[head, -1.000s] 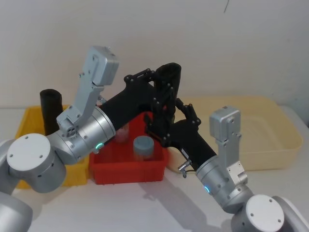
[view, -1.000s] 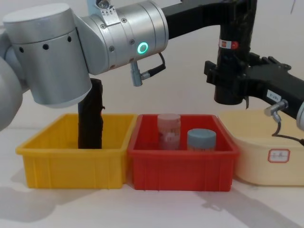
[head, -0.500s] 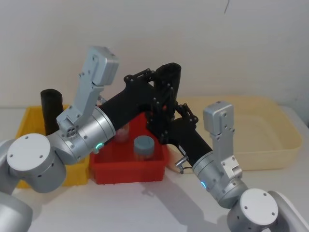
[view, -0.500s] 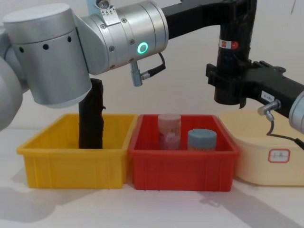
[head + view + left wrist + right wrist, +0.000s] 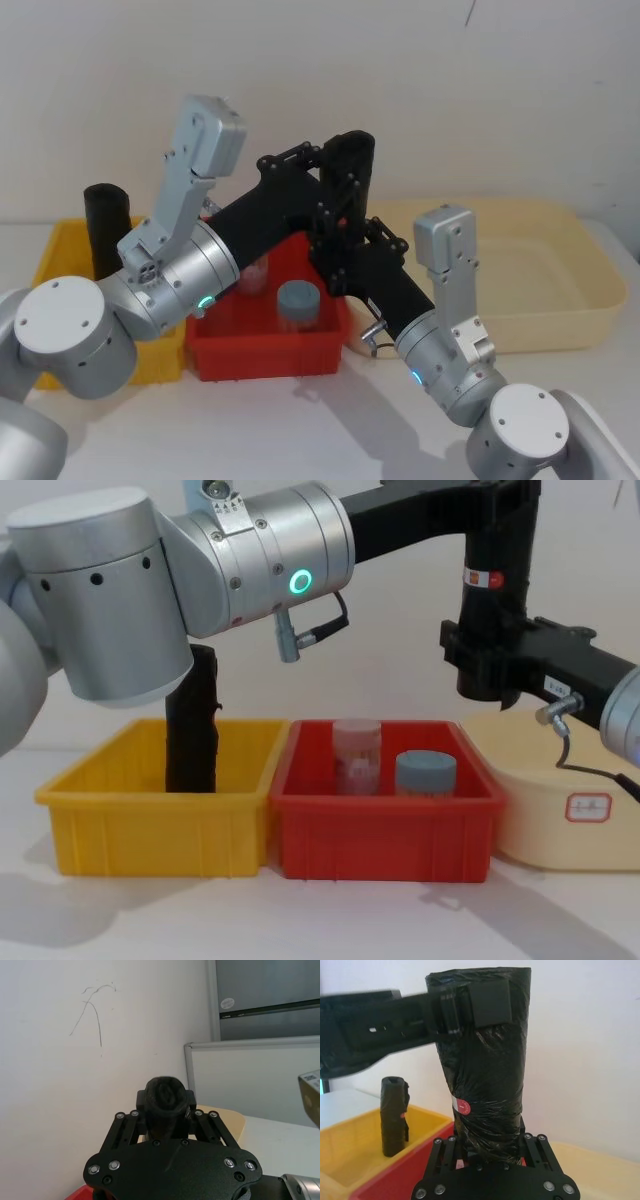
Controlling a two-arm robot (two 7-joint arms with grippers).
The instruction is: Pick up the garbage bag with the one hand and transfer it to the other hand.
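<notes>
Entry, handover step. The left end effector (image 5: 345, 165), on the arm with the green ring, is clenched on the top of the garbage bag (image 5: 355, 150). It holds the black roll upright in the air. In the left wrist view the fingers (image 5: 192, 1110) press on both sides of the roll's upper end (image 5: 167, 1097).

The right end effector (image 5: 338, 255), on the arm with the blue ring, sits around the lower part of the same roll, directly under the left end effector. The chest view shows it level with the roll's bottom end (image 5: 490, 670). It is clamped on the bag.

The white-and-red label band (image 5: 483, 578) lies on the roll between the two end effectors, just above the right one.

Below the right end effector is the right end of the red bin (image 5: 380, 830). It holds a pink jar (image 5: 356, 755) and a grey-lidded jar (image 5: 425, 772), both well clear of the roll. Further out on the left end effector's side, the yellow bin (image 5: 150, 820) touches the red one. A plain black roll (image 5: 192, 720) stands upright in it. On the other side of the right end effector a cream tub (image 5: 560, 820) rests on the bench (image 5: 320, 920).
</notes>
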